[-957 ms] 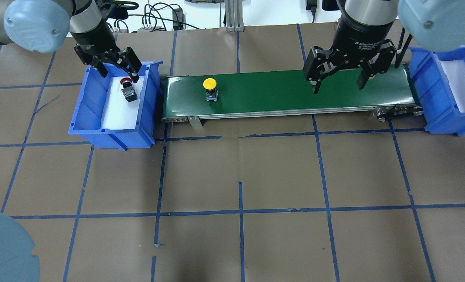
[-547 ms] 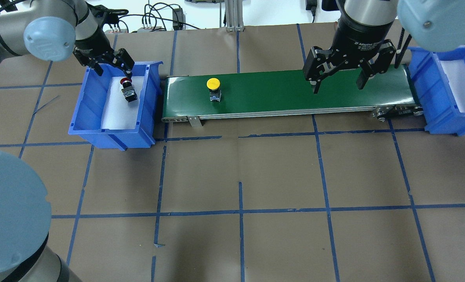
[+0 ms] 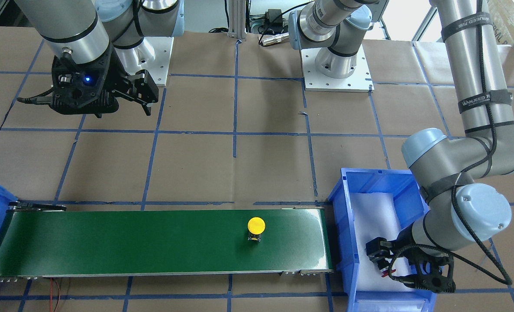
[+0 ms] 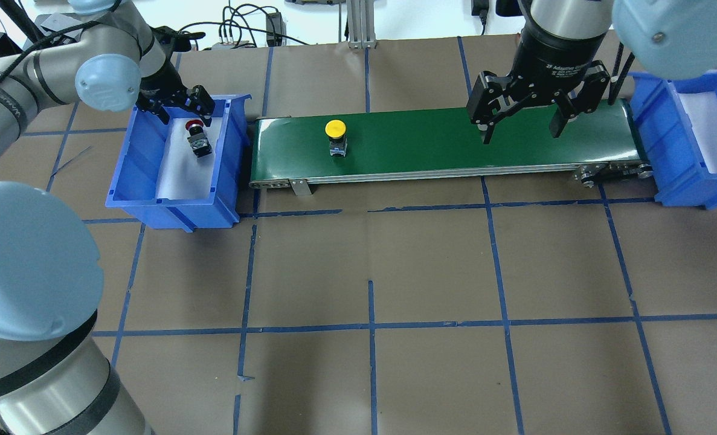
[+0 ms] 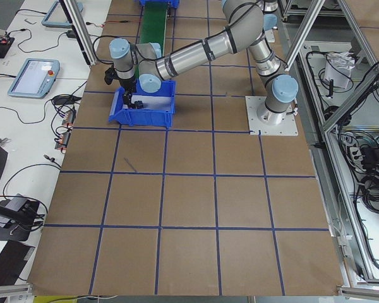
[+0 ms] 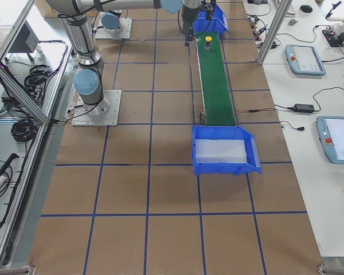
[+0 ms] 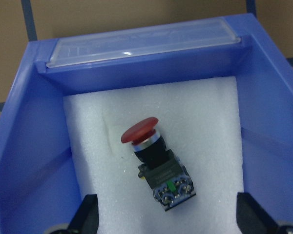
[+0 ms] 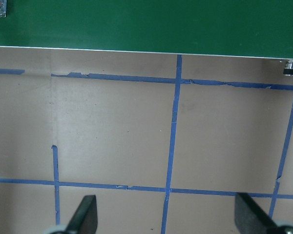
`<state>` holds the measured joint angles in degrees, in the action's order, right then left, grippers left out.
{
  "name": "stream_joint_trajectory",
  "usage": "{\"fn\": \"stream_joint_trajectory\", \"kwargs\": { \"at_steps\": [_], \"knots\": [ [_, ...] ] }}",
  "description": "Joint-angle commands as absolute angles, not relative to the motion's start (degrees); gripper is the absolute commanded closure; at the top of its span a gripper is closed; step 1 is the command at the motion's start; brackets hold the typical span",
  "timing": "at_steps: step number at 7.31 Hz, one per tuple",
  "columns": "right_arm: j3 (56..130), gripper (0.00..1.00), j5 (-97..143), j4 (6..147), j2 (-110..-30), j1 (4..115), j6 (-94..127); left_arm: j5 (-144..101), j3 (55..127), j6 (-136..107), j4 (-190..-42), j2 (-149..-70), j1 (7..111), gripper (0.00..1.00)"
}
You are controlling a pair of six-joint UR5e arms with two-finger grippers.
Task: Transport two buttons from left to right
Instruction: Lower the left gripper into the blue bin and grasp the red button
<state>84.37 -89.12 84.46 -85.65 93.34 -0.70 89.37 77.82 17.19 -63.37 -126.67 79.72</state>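
The left fingers are spread wide and nothing is held between them. In the left wrist view only their tips are seen, at the lower left and lower right corners of the frame. The red button is seen between and beyond them, untouched. It is laid on its side on a white foam pad, with the red cap turned toward the upper left of that frame and the grey terminal block toward the lower right. The pad is held in a blue bin, which is placed at the left of the overhead view, just beside the left end of a green conveyor belt. In that view the left fingers are found over the far end of the bin, just above the red cap.

The yellow button is stood upright on the belt, in its left part in the overhead view, well apart from both arms.

The right fingers are also opened wide and empty. They are held above the open tabletop beside the belt, pointing down. In the right wrist view, taped brown tabletop is seen between them, with the belt's edge across the top of the frame.

A second blue bin, lined with white foam, is placed at the belt's right end.
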Motion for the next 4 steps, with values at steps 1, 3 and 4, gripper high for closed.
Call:
{"fn": "stream_joint_trajectory", "kwargs": {
  "at_steps": [1, 3, 4],
  "knots": [
    [84.37, 0.0, -89.12, 84.46, -85.69, 93.34, -0.7, 89.3, 77.61, 16.7, -61.17, -129.37, 79.54, 0.0],
    [84.37, 0.0, -89.12, 84.46, -85.61, 93.34, -0.88, 89.38, 78.57, 16.78, -61.17, -129.46, 79.63, 0.1],
    [84.37, 0.0, -89.12, 84.46, -85.69, 93.34, -0.79, 89.47, 78.84, 16.87, -61.17, -129.38, 79.72, 0.35]
  ]
}}
